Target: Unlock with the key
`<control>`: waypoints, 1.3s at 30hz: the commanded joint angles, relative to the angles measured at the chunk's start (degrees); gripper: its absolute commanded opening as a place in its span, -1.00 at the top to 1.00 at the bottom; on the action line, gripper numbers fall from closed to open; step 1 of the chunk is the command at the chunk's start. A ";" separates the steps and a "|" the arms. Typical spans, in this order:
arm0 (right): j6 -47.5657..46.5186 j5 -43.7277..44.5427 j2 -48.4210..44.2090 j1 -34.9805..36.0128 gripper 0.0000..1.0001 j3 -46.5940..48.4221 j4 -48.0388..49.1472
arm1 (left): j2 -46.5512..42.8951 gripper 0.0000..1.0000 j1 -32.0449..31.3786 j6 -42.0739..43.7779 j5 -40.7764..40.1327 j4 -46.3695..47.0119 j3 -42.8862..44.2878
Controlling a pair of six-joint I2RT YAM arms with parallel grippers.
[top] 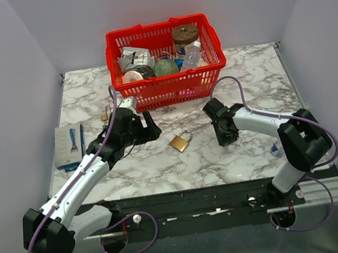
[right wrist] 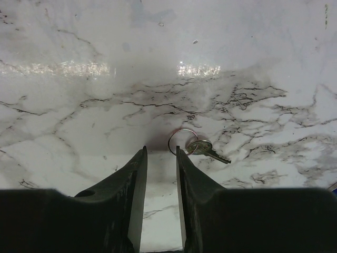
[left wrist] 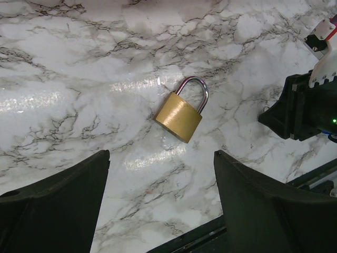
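Right gripper (right wrist: 161, 150): jaws at a narrow slit, nothing between them. The key (right wrist: 208, 150) lies on the marble (right wrist: 79, 105) just beside its right finger. Left gripper (left wrist: 161, 155): spread wide, empty, above the padlock (left wrist: 179, 116). I judge the step to be key pickup; next I must centre the slit on the key. The keyhole is hidden.

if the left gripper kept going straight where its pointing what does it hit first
Most likely the brass padlock: it lies on the marble table, centred ahead of the left gripper, whose fingers stand open. Depth is unclear, so it might touch the tabletop just short of it.
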 commanded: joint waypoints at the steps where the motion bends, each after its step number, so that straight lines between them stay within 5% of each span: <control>1: 0.69 2.11 1.05 -0.43 0.28 -0.99 1.03 | -1.14 -0.75 -0.39 -0.45 -1.49 1.08 -0.26; 39: -4.58 5.62 -1.05 -2.54 0.29 -1.17 3.23 | 0.89 -0.75 -0.39 -0.54 -1.32 1.43 0.53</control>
